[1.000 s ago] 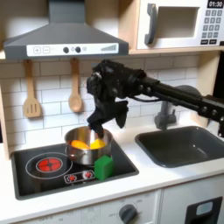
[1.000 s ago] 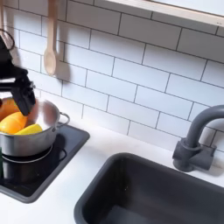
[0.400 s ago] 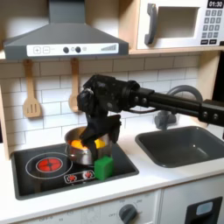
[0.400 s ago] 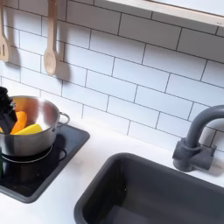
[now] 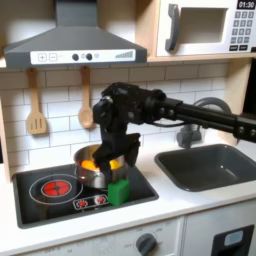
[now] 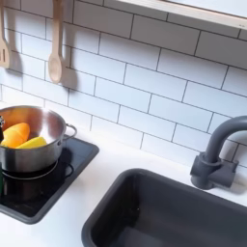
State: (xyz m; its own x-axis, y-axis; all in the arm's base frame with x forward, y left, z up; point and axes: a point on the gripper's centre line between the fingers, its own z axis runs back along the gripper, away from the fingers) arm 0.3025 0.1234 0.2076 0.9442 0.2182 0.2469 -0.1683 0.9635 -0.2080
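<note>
In the first exterior view the black arm reaches in from the first exterior view's right, across the sink [image 5: 208, 165], and bends down over the hob [image 5: 60, 187] at the worktop's left end. Its pincer [image 5: 108, 158] hangs just in front of the steel pot [image 5: 95, 168]; the dark fingers blur together against the arm, so I cannot tell whether they stand apart or together. The pot sits on the back right burner and holds something orange and yellow [image 5: 90, 162]. A green block [image 5: 119, 190] stands on the hob's front right corner, just beside the pot and almost under the pincer. The red burner ring [image 5: 55, 187] at the hob's left lies bare. A wooden spoon [image 5: 86, 106] and a spatula [image 5: 36, 110] hang on the tiled wall behind, under the range hood [image 5: 75, 45], and a microwave [image 5: 205, 27] sits at upper right

In the second exterior view the pot [image 6: 31, 140] is at the left edge, its contents plainer: an orange piece [image 6: 15, 133] and a yellow one [image 6: 33, 143] side by side. Bare worktop [image 6: 106, 174] runs between the hob [image 6: 39, 188] and the dark sink [image 6: 174, 212], with the grey tap [image 6: 217, 154] at the sink's back right
</note>
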